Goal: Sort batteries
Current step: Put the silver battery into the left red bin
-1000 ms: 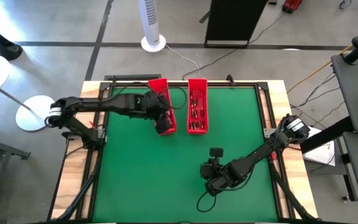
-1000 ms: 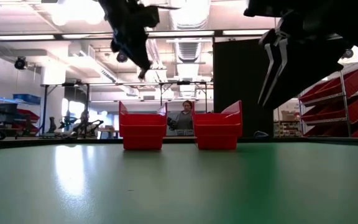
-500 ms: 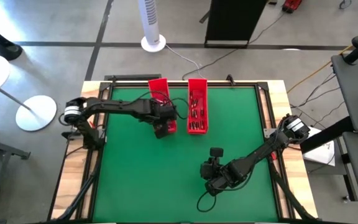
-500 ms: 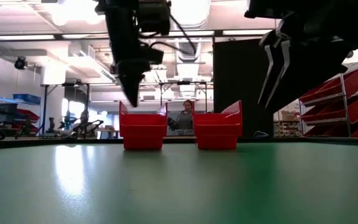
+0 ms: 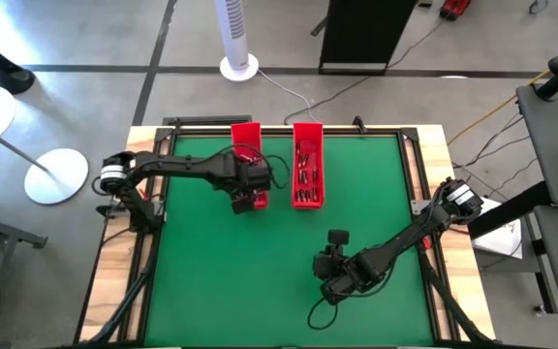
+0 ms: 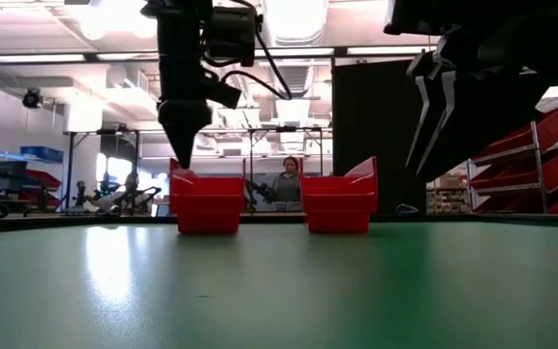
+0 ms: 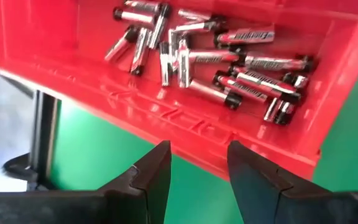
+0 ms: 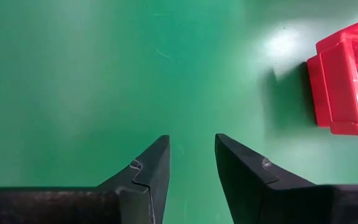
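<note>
On the green table (image 5: pixel 211 281), two long red trays stand side by side at the far edge, slightly apart. The left tray (image 5: pixel 247 145) is partly covered by the left arm in the high view; the right tray (image 5: pixel 307 165) lies fully exposed.

The left gripper (image 5: pixel 249 197) hangs at the near end of the left tray. In the low view its tip (image 6: pixel 181 155) points down at the tray's near left corner, touching the rim or just above it; which of the two cannot be told. In the left wrist view its fingers (image 7: pixel 156 174) stand apart with nothing between them, beside the tray's outer wall.

The right gripper (image 5: pixel 329 274) hovers over bare mat at the near right, well apart from both trays. Its fingers (image 8: pixel 151 168) are apart and empty.

The batteries (image 7: pixel 216 56) are all inside the trays. The left wrist view shows a loose, overlapping pile in the left tray. The high view shows a second group of batteries (image 5: pixel 305 174) in the right tray.

Progress, as a judgement: no battery lies loose on the mat and neither gripper carries one, so any sorting left to do runs from tray to tray. Whether each tray already holds a single kind cannot be told.

Count: two arms, two grippers, two trays. About fifteen batteries show in the left tray; the pile overlaps, so the figure is approximate. The right tray's batteries are too small to count.
</note>
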You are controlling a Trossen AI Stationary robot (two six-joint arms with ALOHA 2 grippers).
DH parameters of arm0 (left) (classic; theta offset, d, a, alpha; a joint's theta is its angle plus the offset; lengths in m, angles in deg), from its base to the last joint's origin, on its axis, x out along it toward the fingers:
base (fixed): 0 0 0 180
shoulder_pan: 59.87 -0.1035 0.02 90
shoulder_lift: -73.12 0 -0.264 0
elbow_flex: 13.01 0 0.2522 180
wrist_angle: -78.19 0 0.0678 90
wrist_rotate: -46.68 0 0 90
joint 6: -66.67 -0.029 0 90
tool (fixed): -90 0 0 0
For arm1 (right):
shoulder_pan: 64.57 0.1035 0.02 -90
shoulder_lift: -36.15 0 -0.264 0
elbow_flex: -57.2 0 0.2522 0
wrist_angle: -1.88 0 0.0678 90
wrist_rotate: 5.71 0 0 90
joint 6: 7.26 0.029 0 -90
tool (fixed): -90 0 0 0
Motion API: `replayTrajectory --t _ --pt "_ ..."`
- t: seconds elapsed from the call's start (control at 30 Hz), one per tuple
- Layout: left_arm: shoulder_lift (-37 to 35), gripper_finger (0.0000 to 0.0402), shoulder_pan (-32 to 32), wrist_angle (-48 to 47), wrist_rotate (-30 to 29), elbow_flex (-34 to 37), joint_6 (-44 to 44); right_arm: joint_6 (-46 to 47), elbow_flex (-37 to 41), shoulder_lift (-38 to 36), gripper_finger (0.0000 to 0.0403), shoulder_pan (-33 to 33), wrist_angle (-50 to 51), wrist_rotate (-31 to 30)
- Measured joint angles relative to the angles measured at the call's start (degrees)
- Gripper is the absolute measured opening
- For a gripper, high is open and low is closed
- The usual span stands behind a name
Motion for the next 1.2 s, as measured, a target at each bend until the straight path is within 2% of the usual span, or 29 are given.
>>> replayTrajectory --t 0.3,0.5,0.6,0.7,0.83,0.97,1.2 --pt "0.0 0.0138 -0.3 -3.8 -0.6 0.4 1.1 0.2 0.0 0.0 0.0106 0.0 0.0 0.0" --pt "-1.1 0.0138 0.4 -8.2 -0.3 -3.6 1.9 0.3 0.0 0.0 0.01 0.0 0.0 0.0" --pt "-3.6 0.0138 0.6 -13.8 0.7 -5.5 7.2 0.9 0.2 0.0 0.0103 0.0 0.1 0.0" --pt "-7.2 0.0138 0.5 -19.1 5.5 -4.9 13.5 1.9 0.7 0.0 0.011 0.2 0.3 0.1" --pt "-12.2 0.0141 1.9 -24.6 9.4 -0.3 19.4 3.9 1.5 0.0 0.012 0.6 0.3 0.1" --pt "-17.0 0.016 3.0 -24.8 12.0 7.1 24.9 6.0 1.7 0.0 0.013 0.7 0.2 0.2" --pt "-20.8 0.0243 2.4 -22.3 18.0 23.0 34.0 6.2 1.7 0.0 0.0147 0.6 -0.3 0.1"
